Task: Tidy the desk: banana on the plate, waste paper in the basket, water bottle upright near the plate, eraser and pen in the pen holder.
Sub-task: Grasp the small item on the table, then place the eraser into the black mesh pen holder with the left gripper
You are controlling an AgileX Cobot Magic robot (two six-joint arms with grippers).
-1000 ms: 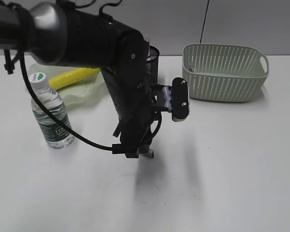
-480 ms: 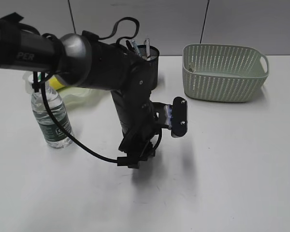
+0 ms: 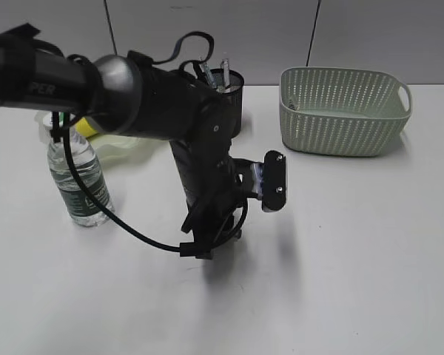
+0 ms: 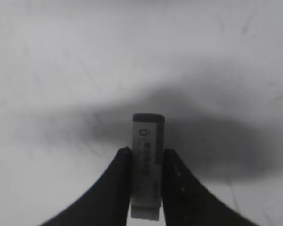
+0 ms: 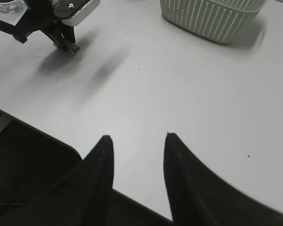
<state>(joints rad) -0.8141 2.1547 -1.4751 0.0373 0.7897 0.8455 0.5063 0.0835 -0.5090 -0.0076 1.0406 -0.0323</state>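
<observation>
1. Left hand [image 4: 145,162] points down at the desk [image 3: 355,259], near its middle in the exterior view; its two dark fingers [image 4: 118,179] are clamped on the long sides of the eraser [image 4: 147,160], a small pale block in a printed sleeve with a dark end cap.
2. The eraser's far end sticks out past the fingertips over the desk, with a dark shadow beneath; whether it touches the surface cannot be told.
3. Right hand [image 5: 136,141] hovers over the near edge of the desk, its fingers apart with nothing between them.
4. Water bottle [image 3: 78,185] stands upright at the left, white cap hidden behind the left arm, just in front of the plate [image 3: 126,148].
5. Banana [image 3: 85,127] shows only as a yellow sliver on the plate, mostly hidden by the arm.
6. Pen holder [image 3: 228,92] stands at the back behind the left arm, with pens [image 3: 223,68] poking out of its top.
7. Basket [image 3: 344,111] sits at the back right, well apart from the pen holder; its contents cannot be seen from this angle.
</observation>
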